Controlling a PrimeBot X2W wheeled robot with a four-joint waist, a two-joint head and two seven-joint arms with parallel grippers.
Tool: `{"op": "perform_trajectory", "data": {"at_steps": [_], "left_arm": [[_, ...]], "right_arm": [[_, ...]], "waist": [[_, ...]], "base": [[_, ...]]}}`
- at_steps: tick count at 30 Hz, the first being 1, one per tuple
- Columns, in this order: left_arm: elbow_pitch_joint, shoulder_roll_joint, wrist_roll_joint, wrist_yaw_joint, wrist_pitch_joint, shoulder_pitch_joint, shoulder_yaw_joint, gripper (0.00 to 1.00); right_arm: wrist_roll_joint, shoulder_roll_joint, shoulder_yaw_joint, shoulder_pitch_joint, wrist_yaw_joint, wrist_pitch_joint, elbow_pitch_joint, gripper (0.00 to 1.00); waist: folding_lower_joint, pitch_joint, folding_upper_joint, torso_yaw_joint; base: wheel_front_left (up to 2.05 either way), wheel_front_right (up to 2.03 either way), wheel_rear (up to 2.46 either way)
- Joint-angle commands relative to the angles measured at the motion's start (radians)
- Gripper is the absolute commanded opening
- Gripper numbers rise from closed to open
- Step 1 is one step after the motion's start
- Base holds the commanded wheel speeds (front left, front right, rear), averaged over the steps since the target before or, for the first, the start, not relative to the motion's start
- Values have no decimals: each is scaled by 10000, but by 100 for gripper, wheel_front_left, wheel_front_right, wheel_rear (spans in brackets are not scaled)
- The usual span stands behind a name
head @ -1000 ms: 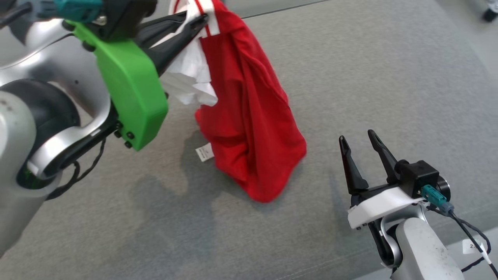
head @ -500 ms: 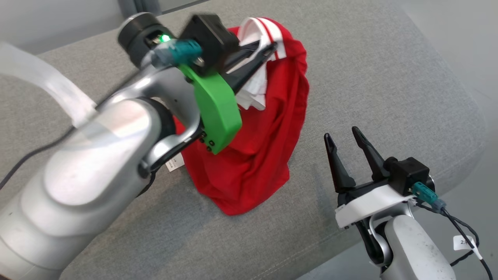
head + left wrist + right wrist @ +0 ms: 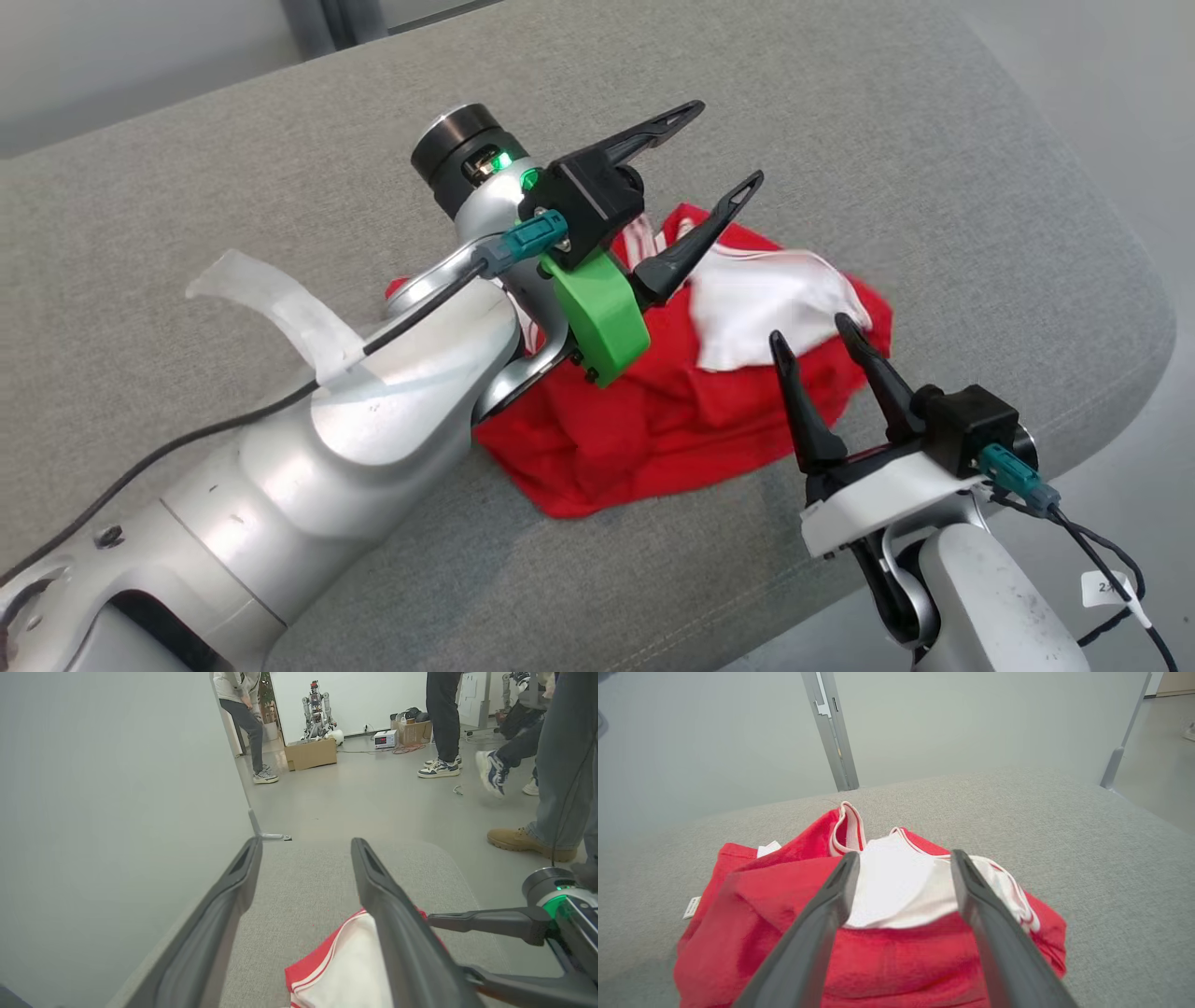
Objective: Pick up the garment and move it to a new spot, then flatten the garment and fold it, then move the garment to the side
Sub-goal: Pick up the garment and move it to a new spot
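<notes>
Right end effector is nearest me, at the near-right edge of the heap, fingers apart and empty. Just past it the garment lies crumpled on the grey cushion, toward its right end. It's red with the white lining turned up, and a tag sticks out on its left side in the right wrist view. Left end effector sits over the heap's far side, fingers spread wide, gripping nothing. Far back in the left wrist view, people's legs stand on the floor.

My read on progress: pick-up and move look done. Flattening, folding and shifting it aside are all left, since the cloth is bunched.

Change: a few seconds ago the left one was clamped on the striped band with the garment hanging. Now it's let go and the garment has dropped. Right one is about the same.
</notes>
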State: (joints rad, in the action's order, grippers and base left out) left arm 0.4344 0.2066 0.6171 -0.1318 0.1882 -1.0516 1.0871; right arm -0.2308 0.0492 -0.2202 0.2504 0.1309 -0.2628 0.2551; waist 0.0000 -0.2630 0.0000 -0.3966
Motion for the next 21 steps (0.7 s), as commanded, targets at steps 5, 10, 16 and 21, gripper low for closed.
{"op": "perform_trajectory", "data": {"at_steps": [5,10,16,21], "left_arm": [[94,-57,537,282,372,697,-391,100],[-407,570,1383,606,124,2163,-627,100],[-521,1305,2209,985,-265,3525,-763,100],[2,1286,3254,1055,-747,4155,-1157,100]], "right_arm": [[465,26,491,-399,-3,-31,49,100],[1016,24,1030,-754,-3,-30,-47,100],[1463,27,1277,-813,-3,-30,-284,100],[1626,26,1163,-603,-3,-31,-485,100]], "waist": [[0,344,0,817],[0,566,0,1580],[0,516,0,2045],[0,333,0,2198]], "base": [[0,0,0],[0,0,0],[0,0,0],[0,0,0]]}}
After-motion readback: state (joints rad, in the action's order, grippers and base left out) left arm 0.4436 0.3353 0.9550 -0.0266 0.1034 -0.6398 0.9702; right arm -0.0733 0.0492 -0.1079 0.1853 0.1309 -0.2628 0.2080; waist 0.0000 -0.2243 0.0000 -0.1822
